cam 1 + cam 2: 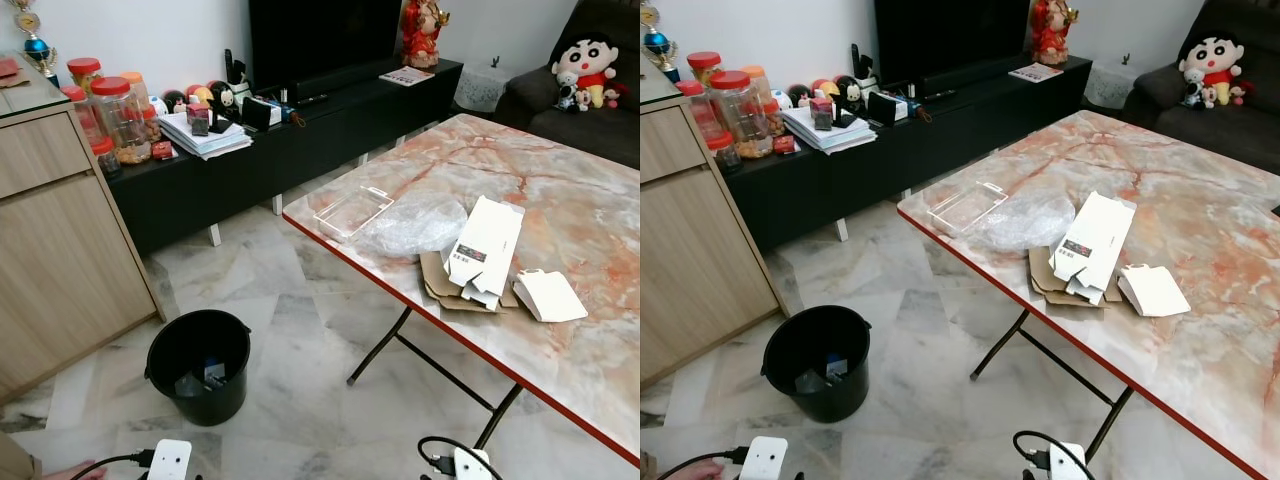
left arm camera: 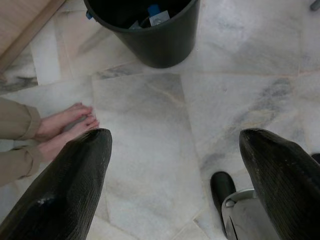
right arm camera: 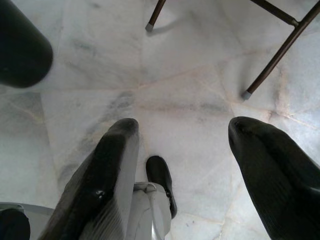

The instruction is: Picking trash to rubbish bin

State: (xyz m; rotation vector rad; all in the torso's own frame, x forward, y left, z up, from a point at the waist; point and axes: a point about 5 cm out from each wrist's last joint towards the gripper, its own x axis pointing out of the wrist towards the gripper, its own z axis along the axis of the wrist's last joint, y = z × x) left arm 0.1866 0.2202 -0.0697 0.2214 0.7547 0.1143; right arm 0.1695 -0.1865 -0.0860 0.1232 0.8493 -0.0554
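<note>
1. The black rubbish bin stands on the pale marble floor in the lower left of the head views, between a wooden cabinet at the left edge and the table at the right. A few scraps lie at its bottom.
2. The table has a marbled pink top with a red edge and dark folding legs, and fills the right half of the frame.
3. Near the table's left corner lies a clear plastic tray, with a crumpled clear plastic bag just beside it.
4. To the right of the bag, a long white carton rests on flat brown cardboard; a smaller white box lies just right of these.
5. The left gripper hangs low over the floor, its two black fingers spread well apart and holding nothing. The bin sits at the top of its wrist view, and a person's bare feet and trouser hems show at the left edge.
6. The right gripper also points down at the floor with its fingers apart and empty. Two table legs stand in the upper right of that view, and the bin's dark wall in the upper left.
7. Along the top of the head views runs a black low cabinet carrying jars, stacked papers and a dark television; a sofa with a doll sits at the upper right.
</note>
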